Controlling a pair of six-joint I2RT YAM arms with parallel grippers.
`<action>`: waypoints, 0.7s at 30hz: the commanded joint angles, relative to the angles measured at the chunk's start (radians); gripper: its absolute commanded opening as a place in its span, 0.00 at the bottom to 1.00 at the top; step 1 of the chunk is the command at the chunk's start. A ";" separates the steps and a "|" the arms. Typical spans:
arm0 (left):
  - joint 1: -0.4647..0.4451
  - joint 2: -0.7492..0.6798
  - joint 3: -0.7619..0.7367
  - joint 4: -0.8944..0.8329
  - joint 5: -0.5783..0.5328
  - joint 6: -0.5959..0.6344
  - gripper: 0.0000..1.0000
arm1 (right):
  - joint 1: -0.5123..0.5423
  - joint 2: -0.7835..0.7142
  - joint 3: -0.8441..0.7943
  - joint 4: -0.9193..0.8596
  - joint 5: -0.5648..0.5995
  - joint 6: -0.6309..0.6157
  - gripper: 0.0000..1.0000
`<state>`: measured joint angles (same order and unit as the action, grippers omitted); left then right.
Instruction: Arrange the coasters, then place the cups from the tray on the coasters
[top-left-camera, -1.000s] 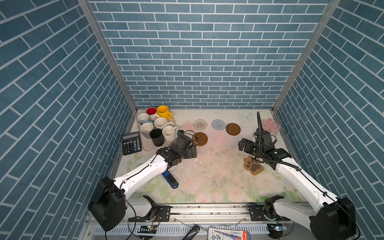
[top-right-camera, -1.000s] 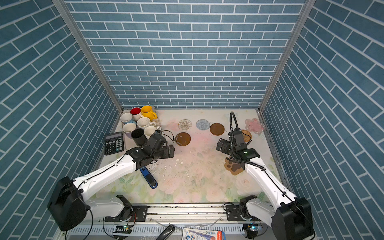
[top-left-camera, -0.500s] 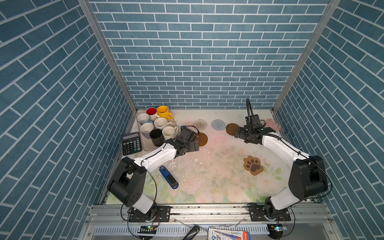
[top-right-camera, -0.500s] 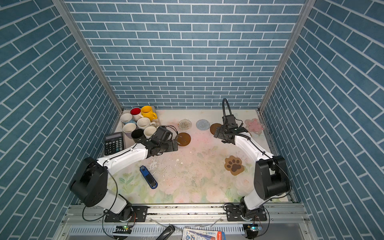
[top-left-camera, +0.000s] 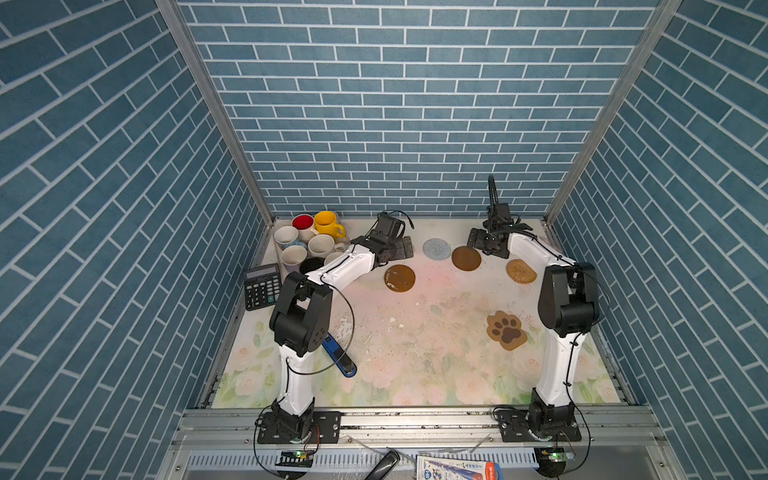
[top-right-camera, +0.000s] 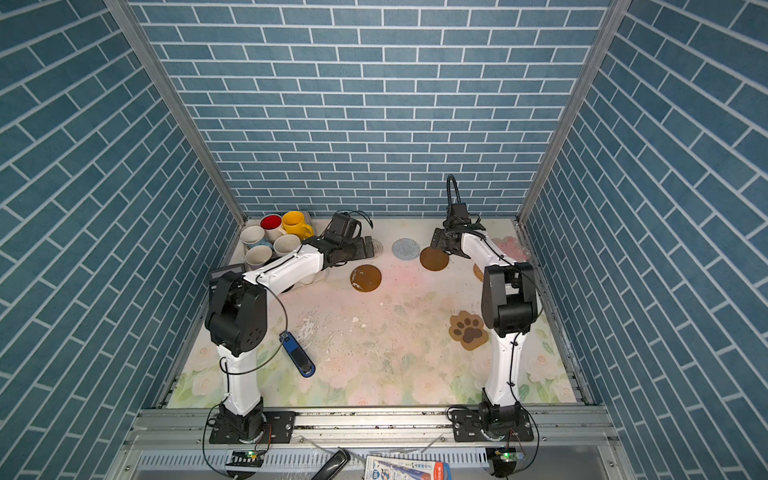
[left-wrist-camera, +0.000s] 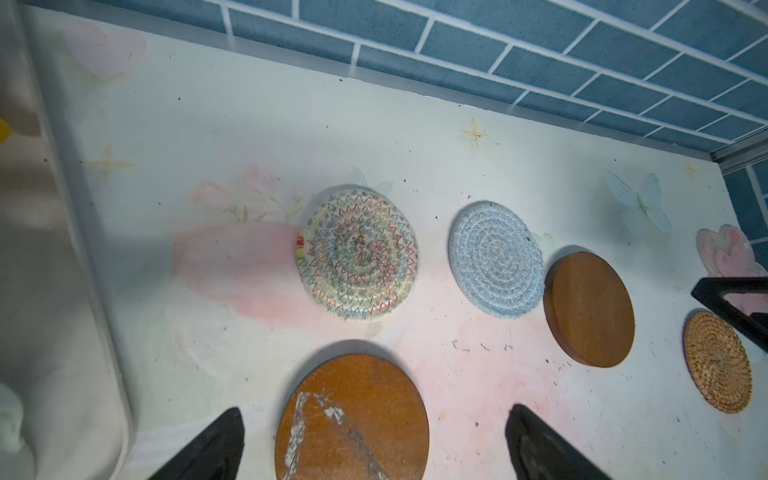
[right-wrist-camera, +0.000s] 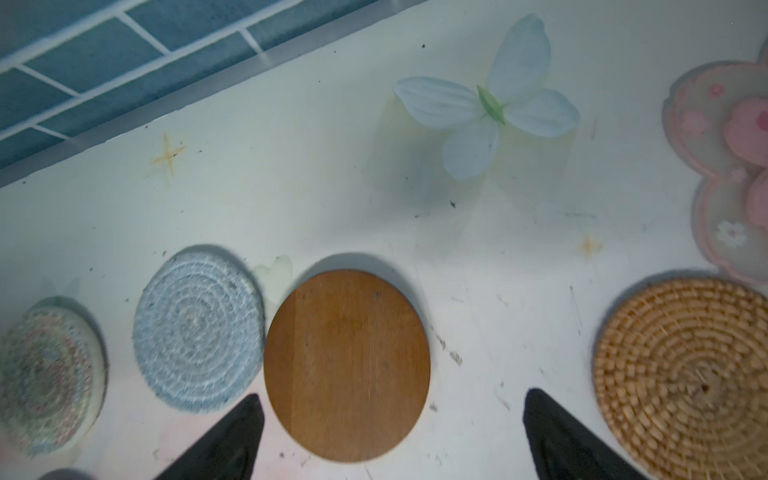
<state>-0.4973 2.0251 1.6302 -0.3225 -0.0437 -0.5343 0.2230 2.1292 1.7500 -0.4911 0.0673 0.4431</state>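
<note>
Several cups, among them a yellow one (top-left-camera: 327, 223) and one red inside (top-left-camera: 303, 222), stand packed in the tray (left-wrist-camera: 83, 291) at the back left. Across the back lie the coasters: white woven (left-wrist-camera: 358, 258), light blue woven (top-left-camera: 436, 249), brown disc (top-left-camera: 466, 258), tan rattan (top-left-camera: 521, 271) and pink flower (top-right-camera: 510, 246). A scratched brown disc (top-left-camera: 399, 278) lies nearer the middle, the paw coaster (top-left-camera: 506, 330) at the right. My left gripper (left-wrist-camera: 376, 409) hangs open above the scratched disc's far edge. My right gripper (right-wrist-camera: 392, 395) is open over the clean brown disc (right-wrist-camera: 347, 365).
A black calculator (top-left-camera: 262, 286) lies left of the tray's front end. A blue and black handheld object (top-left-camera: 340, 356) rests on the mat beside the left arm's base. Brick walls close in the back and both sides.
Both arms have stretched toward the back wall. The right gripper left the paw coaster's side and now hovers by the clean brown disc. The left gripper went past the cups to the woven coasters.
</note>
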 joint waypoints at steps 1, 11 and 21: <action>0.006 0.041 0.053 -0.020 -0.017 0.044 0.99 | -0.002 0.098 0.141 -0.086 0.008 -0.058 0.97; 0.006 0.059 0.054 -0.023 -0.049 0.098 0.99 | -0.002 0.289 0.369 -0.170 0.018 -0.087 0.96; 0.005 0.052 0.035 -0.023 -0.034 0.095 0.99 | 0.000 0.332 0.380 -0.165 0.011 -0.081 0.96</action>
<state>-0.4965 2.0743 1.6695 -0.3317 -0.0738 -0.4511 0.2222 2.4268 2.0811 -0.6254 0.0708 0.3840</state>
